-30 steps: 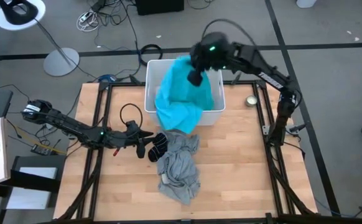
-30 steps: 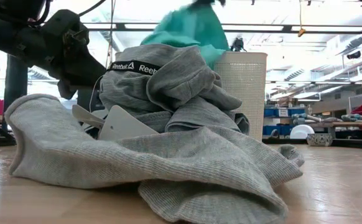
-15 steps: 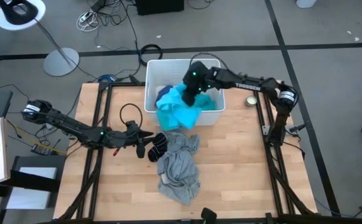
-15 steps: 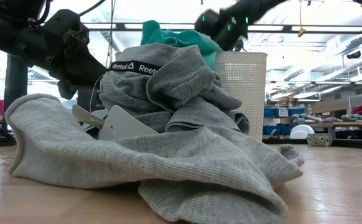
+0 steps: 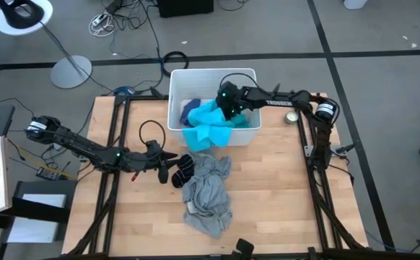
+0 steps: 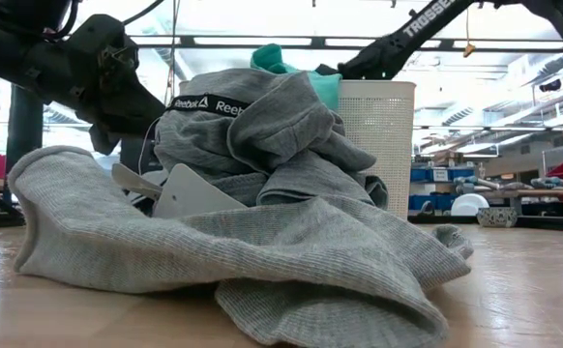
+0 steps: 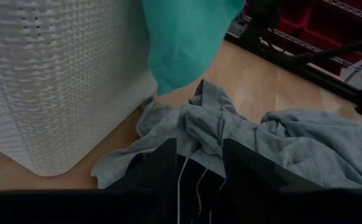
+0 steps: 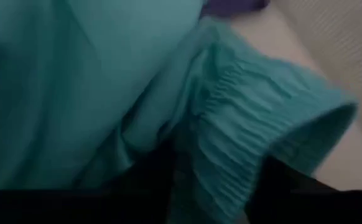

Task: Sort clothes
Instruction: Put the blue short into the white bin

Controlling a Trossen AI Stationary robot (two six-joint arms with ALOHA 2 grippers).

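Holding turquoise garment (image 5: pixel 211 124), navy garment (image 5: pixel 190 110): white bin (image 5: pixel 175 87).

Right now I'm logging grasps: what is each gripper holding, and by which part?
Right gripper, inside the white bin, is letting go of the turquoise garment's bunched fabric; left gripper holds nothing.

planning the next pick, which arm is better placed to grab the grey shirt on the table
Left. The left claw sits low by the black socks, next to the grey shirt. The right claw is down in the white bin with the turquoise garment.

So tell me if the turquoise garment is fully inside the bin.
No: the turquoise garment still drapes over the bin front wall.
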